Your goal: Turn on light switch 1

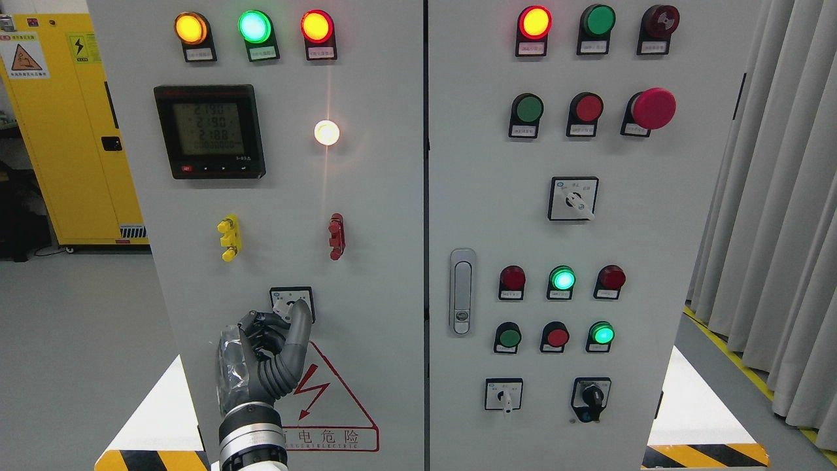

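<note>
white square switch point(292, 303) at the panel's point(366, 275) 7 o'clock; knob direction hidden; left hand point(265, 356) fingers pinch it.

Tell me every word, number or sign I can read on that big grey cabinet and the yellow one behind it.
"电危险", after a character hidden by the left hand: red warning sign, with a lightning bolt.
"ELECTRIC": small print beneath, start unclear.
Roughly "2190" in rows: meter screen, blurred.
Lightning symbol: sticker on the yellow cabinet.
Tags under the lamps and buttons: too small to read.
</note>
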`<state>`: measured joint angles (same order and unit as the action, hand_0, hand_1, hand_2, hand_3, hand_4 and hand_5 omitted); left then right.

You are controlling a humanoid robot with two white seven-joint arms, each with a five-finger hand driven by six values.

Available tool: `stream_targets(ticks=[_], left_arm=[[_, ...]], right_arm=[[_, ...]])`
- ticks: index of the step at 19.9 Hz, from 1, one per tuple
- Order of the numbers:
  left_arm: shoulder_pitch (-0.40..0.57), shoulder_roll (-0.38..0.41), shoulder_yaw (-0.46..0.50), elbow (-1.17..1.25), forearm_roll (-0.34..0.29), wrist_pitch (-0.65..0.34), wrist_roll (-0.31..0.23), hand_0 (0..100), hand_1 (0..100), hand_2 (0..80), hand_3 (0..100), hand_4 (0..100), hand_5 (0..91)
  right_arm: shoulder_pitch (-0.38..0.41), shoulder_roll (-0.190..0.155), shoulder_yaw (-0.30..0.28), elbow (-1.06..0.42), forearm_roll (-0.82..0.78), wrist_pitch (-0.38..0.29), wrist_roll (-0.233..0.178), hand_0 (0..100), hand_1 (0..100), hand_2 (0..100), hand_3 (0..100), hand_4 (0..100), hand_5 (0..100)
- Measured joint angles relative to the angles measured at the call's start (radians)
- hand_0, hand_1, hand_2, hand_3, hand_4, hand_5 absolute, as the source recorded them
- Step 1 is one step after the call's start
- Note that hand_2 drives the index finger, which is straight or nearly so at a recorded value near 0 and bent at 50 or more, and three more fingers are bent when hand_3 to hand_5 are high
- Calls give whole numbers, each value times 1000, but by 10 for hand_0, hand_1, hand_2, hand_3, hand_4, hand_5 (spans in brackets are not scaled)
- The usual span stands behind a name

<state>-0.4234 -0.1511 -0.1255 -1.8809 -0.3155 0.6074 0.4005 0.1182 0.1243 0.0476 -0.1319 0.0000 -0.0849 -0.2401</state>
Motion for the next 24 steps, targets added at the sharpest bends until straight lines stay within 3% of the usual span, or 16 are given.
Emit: stream_targets(ticks=[13, 24], left_arm=[[27, 2, 0, -5, 2, -26, 10, 164, 457, 652, 937, 886, 857], [98, 7, 1, -8, 16, -192, 47, 144, 440, 670, 943, 885, 843]], right_arm=[[0, 0, 0, 0, 0, 0, 0, 0, 500, 40, 0, 0, 0], [0, 0, 0, 0, 0, 0, 0, 0, 500, 40, 0, 0, 0]])
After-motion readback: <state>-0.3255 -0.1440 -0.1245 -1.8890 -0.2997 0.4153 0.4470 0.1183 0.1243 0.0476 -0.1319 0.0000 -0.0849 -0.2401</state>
